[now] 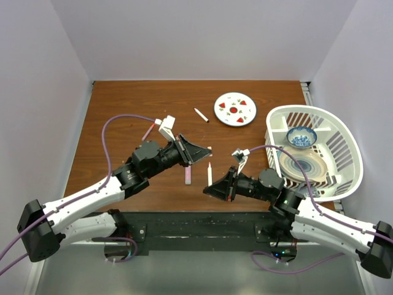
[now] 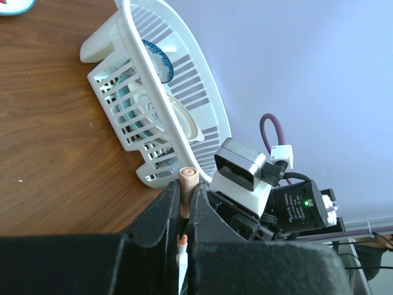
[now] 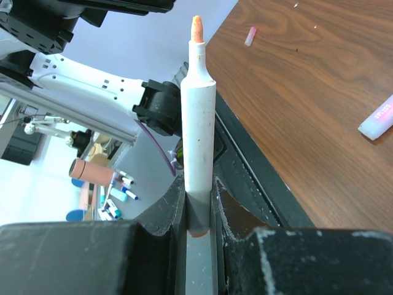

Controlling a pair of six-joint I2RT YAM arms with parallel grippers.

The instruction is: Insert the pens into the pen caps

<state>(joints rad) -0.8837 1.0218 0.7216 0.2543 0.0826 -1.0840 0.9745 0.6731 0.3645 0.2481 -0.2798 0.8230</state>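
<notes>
Now, left hand (image 2: 184, 192) clamped on short pale pink pen cap (image 2: 187, 176), right hand (image 3: 197, 198) gripping thin white pen (image 3: 198, 123), orange tip outward

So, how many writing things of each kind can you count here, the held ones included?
white pens: 2, one held, one lying
pale pink marker: 1
pink cap, held: 1
small pinkish piece, pen or cap unclear: 1
total: 5
</notes>
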